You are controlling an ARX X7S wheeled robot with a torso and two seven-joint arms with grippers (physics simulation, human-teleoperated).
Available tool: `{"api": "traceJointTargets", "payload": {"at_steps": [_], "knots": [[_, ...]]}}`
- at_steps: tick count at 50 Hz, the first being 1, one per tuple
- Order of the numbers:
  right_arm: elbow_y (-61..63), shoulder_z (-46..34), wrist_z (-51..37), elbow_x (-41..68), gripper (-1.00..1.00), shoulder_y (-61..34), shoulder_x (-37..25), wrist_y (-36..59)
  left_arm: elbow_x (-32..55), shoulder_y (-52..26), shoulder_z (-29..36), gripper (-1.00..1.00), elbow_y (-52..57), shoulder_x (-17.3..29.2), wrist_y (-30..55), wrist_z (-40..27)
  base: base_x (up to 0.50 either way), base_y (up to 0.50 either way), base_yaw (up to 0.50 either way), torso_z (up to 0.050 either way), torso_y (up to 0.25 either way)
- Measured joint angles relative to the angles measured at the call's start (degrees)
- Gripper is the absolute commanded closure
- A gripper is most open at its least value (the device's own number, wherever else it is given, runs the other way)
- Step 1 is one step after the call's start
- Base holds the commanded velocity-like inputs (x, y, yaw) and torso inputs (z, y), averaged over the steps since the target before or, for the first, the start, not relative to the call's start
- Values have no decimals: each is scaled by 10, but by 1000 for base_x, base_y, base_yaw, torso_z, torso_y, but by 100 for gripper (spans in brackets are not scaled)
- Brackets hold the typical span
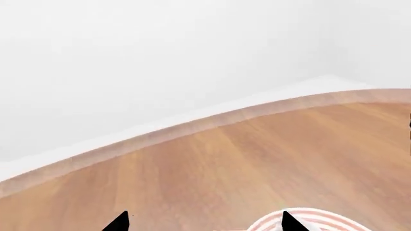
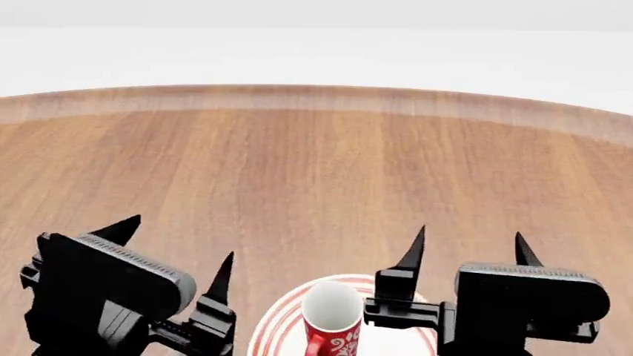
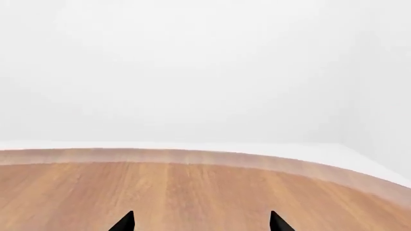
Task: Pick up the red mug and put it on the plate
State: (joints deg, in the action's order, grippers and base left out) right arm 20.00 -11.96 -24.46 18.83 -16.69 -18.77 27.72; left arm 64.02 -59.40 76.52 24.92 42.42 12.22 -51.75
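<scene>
Already at the head view's bottom centre, the red mug [image 2: 331,326] stands on the plate [image 2: 269,326], both end effectors spread empty, yet the right end effector [image 2: 467,252] just beside it could topple it.

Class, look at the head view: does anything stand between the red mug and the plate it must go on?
Nothing visible does. The red mug appears to stand already on the plate, between the two open claws.
</scene>
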Motion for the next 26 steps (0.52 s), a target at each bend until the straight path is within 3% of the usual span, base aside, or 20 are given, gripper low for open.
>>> {"api": "traceJointTargets", "payload": {"at_steps": [13,26], "knots": [[76,-63,-2,-62,-100,18,-23,-26,-117,27,-21,-100,2,2,-28,-139,0,0,0,0,0],[104,-101,-6,-103,-100,28,-36,-50,-164,46,-33,-100,-3,1,-46,-195,0,0,0,0,0]]}}
